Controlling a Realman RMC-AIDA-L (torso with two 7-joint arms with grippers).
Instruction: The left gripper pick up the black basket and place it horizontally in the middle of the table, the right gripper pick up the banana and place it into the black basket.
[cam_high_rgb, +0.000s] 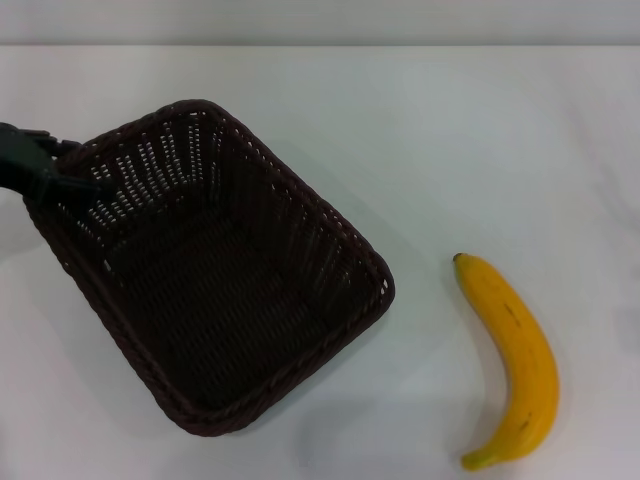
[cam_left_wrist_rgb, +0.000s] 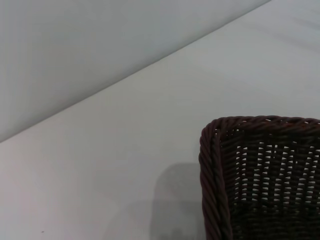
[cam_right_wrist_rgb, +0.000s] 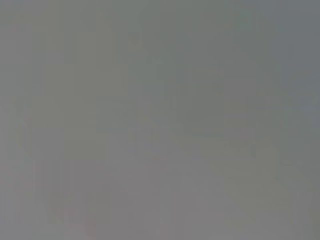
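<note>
The black basket (cam_high_rgb: 300, 190) sits diagonally at the left of the white table (cam_high_rgb: 450, 130), with its open side up. My left gripper (cam_high_rgb: 70, 183) is at the basket's far left corner, with one finger reaching over the braided rim, not shut on it. A soft shadow lies beneath the basket. One corner of the basket also shows in the left wrist view (cam_left_wrist_rgb: 260, 170). The yellow banana (cam_high_rgb: 515, 355) lies on the table to the right of the basket, apart from it, with its stem end nearest me. My right gripper is out of view.
The table's far edge meets a grey wall (cam_high_rgb: 320, 20). The left wrist view shows bare tabletop (cam_left_wrist_rgb: 125, 150) beside the basket. The right wrist view shows only a plain grey surface.
</note>
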